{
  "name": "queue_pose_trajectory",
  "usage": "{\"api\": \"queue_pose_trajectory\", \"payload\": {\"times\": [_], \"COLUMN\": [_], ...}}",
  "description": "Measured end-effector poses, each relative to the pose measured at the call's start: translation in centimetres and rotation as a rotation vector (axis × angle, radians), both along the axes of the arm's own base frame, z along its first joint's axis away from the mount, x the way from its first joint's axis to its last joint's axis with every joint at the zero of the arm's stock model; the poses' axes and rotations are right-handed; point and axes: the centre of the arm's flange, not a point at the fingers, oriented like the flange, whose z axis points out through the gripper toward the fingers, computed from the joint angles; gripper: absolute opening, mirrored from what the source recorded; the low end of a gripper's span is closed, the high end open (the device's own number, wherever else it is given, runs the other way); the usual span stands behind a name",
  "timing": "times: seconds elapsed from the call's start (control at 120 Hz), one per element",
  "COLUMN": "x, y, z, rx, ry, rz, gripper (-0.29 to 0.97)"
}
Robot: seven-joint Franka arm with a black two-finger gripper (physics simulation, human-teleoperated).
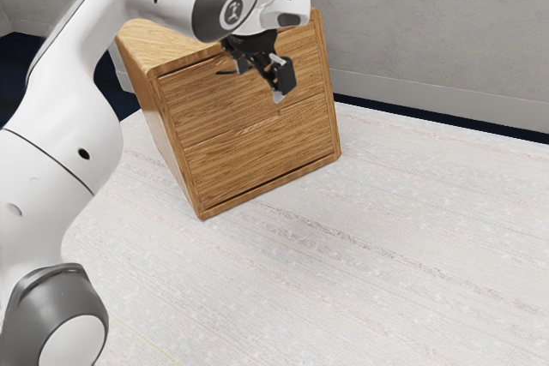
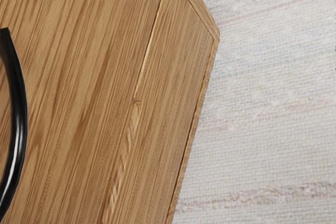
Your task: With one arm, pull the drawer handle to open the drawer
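Observation:
A wooden cabinet with two drawer fronts stands at the back of the table. Both drawers sit flush with its face. My gripper hangs open right in front of the upper drawer, close to its face. That drawer's black curved handle lies just beside my hand, and a thin dark bit of the handle sticks out past my fingers. The lower drawer carries a slim wooden handle.
The cabinet rests on a pale woven table surface that stretches wide toward the exterior view's right and front. A grey wall with a dark floor strip runs behind it. My own white arm stands along the exterior view's left.

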Motion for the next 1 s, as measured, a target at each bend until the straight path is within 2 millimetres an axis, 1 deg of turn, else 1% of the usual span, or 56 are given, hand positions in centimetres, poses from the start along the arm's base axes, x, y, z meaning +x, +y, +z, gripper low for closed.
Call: {"api": "queue_pose_trajectory", "payload": {"times": [0.133,0.217,0.45,0.5,0.65,0.783,0.833,1.0], "x": [0.6,0.9,0.8,0.9,1.7,1.8,1.9,2.6], "y": [-0.1,0.2,0.3,0.3,0.6,0.8,1.1,1.5], "z": [-0.6,-0.8,0.2,0.1,-0.9,-0.8,-0.9,-2.2], "rx": [0.001,0.001,0.011,0.024,0.064,0.084,0.088,0.091], "ry": [-0.009,-0.014,-0.043,-0.046,-0.043,-0.051,-0.051,-0.039], "rz": [-0.014,-0.016,-0.027,-0.029,-0.032,-0.036,-0.034,-0.040], "gripper": [0.68,0.68,0.68,0.68,0.69,0.68,0.68,0.68]}}
